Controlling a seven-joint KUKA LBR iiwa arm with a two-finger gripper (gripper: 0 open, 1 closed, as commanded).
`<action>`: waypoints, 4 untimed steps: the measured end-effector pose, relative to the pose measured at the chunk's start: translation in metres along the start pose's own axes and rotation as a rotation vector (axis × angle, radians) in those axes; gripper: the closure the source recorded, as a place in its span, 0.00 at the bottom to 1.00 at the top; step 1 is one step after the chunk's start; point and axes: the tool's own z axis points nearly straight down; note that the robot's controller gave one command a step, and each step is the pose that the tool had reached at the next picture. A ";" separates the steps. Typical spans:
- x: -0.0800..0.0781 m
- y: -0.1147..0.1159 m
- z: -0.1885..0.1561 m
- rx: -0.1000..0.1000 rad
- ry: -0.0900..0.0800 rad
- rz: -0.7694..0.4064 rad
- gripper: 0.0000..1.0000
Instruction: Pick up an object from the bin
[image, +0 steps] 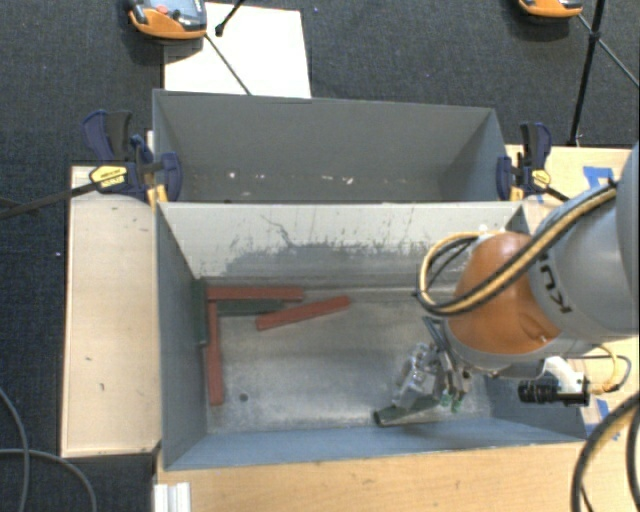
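The gripper (432, 385) is low in the bin's near right corner, close above the floor and near the front wall. It shows as a tangle of pale metal with a few green specks, and from this angle I cannot tell whether it is wide or narrow, nor whether anything is held in it.

Just below and to the left of it lies a dark flat piece (400, 414) – longish, stretched along the foot of the front wall, one end pointing left and the other reaching under the gripper. Whether the two touch is not clear; they are at least right beside each other.

Above the gripper sits the rounded orange cover (495, 305) of the wrist, with dark and yellow cables (438, 268) looping over its left side. From there the thick grey arm (590, 260) runs up and off to the right, crossing the right wall of the bin (330, 150).

Well apart from all this, on the left half of the floor, are three red bars. The long red bar (255, 294) lies along the foot of the back wall. The slanted red bar (302, 313) lies just in front of it, its right end a little higher. The side red bar (213, 355) runs along the left wall – its top end meets the left end of the long one, making a corner.
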 end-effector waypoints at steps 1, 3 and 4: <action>-0.013 -0.011 -0.021 0.001 0.000 -0.223 1.00; -0.046 -0.038 -0.040 0.000 -0.007 -0.053 0.00; -0.037 -0.030 -0.039 0.002 -0.006 -0.117 0.00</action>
